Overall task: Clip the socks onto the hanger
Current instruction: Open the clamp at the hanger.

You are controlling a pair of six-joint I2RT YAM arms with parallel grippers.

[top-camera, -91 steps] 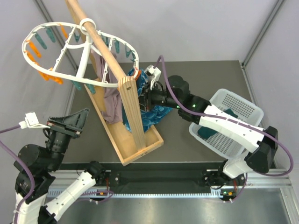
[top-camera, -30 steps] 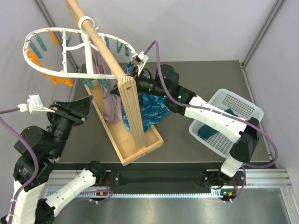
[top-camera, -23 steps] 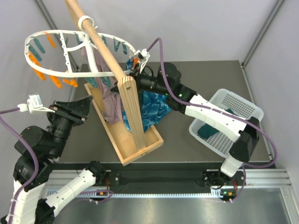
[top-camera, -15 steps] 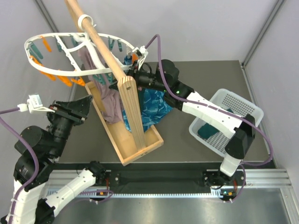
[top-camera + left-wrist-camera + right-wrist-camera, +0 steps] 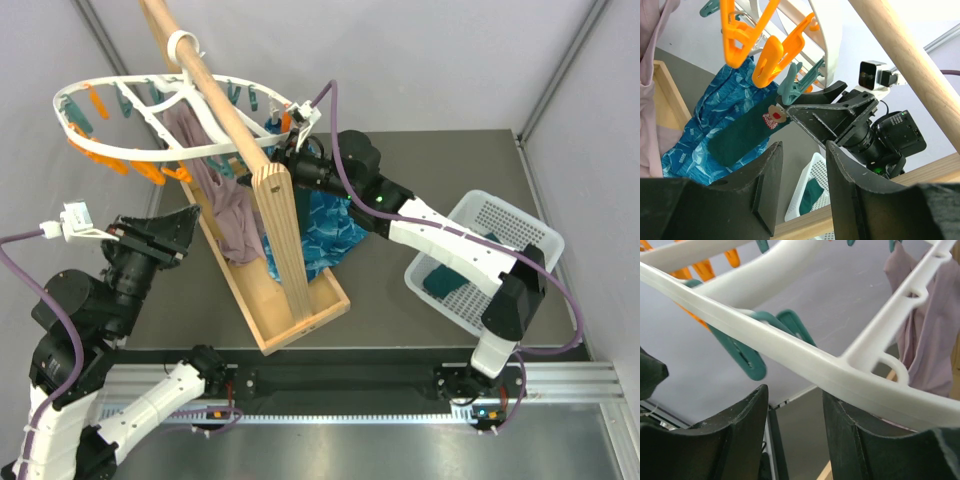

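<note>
No readable text, number or brand on any surface. On the dark teal sock [image 5: 742, 136], at its top end under a teal peg [image 5: 790, 86], only a small round cream-and-red patch [image 5: 774, 113], too small to read.

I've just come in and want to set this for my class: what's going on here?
The right gripper is up at the hanger's white rim, jaws open beside a teal peg where a dark teal sock hangs. Whether the peg grips it is unclear. The left gripper hangs open, apart from the hanger. More socks lie in the white basket.
</note>
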